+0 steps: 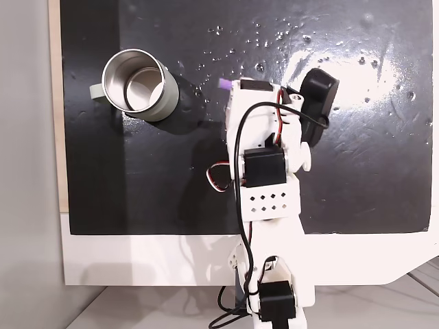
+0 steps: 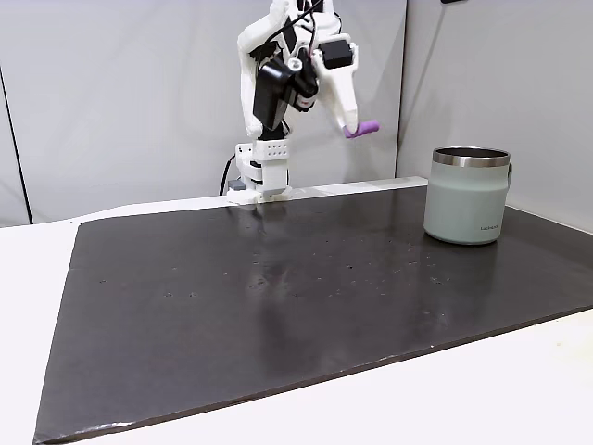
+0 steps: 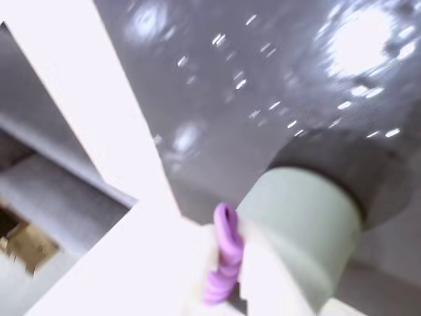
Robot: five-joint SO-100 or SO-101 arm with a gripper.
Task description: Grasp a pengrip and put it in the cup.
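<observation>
The purple pengrip [image 2: 362, 129] is held high above the mat, and my gripper [image 2: 353, 127] is shut on it. From above, the pengrip [image 1: 224, 83] pokes out at the top of the white arm, to the right of the cup. In the wrist view the pengrip [image 3: 225, 253] is squeezed between my two white fingers [image 3: 191, 263], with the cup [image 3: 306, 227] blurred just behind it. The pale grey-green cup [image 1: 140, 85] stands upright on the black mat, its steel interior bare and its handle [image 1: 97, 90] pointing left. In a fixed view the cup [image 2: 467, 196] is at the right.
The black mat [image 1: 357, 171] covers most of the white table [image 1: 137, 260] and carries glare and small specks. A pale wall [image 2: 111, 102] rises behind the arm's base [image 2: 262, 176]. Cables trail near the base at the table's edge.
</observation>
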